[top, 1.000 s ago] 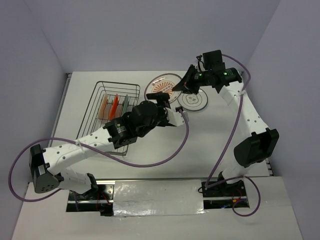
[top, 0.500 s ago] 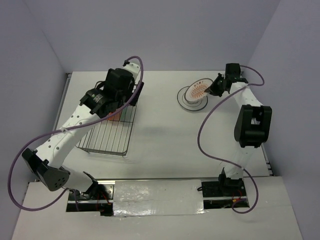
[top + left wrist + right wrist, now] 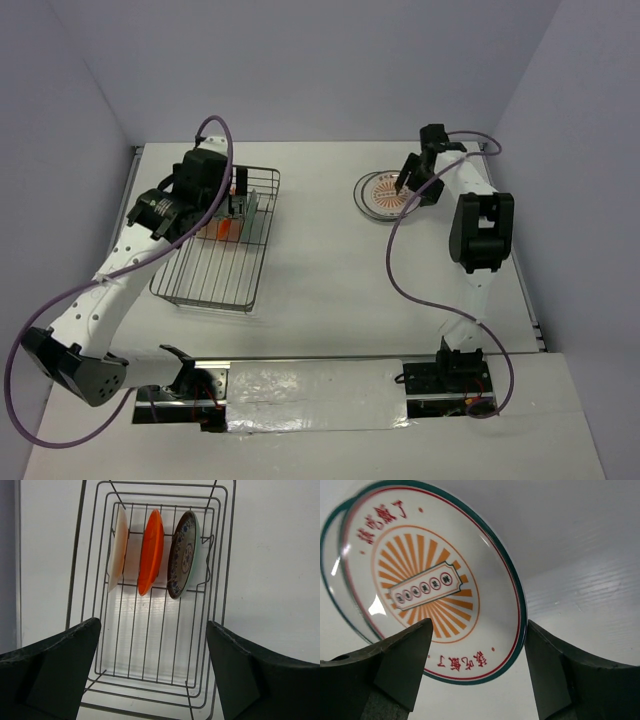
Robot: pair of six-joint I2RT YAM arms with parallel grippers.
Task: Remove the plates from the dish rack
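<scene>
The dish rack stands on the left of the table, with three plates upright at its far end. In the left wrist view these are a cream-tan plate, an orange plate and a teal patterned plate in the dish rack. My left gripper hangs open above the rack's far end in the top view. At back right the white plate with the orange sunburst lies on another plate. My right gripper is open around its right rim.
The table's right edge runs close beside the right arm. Its back edge meets the wall just beyond both the rack and the stacked plates. Purple cables loop from both arms.
The left arm swung from the table's middle back over the rack. The right gripper brought the tilted sunburst plate down flat onto the ringed plate and opened, letting go of it.
</scene>
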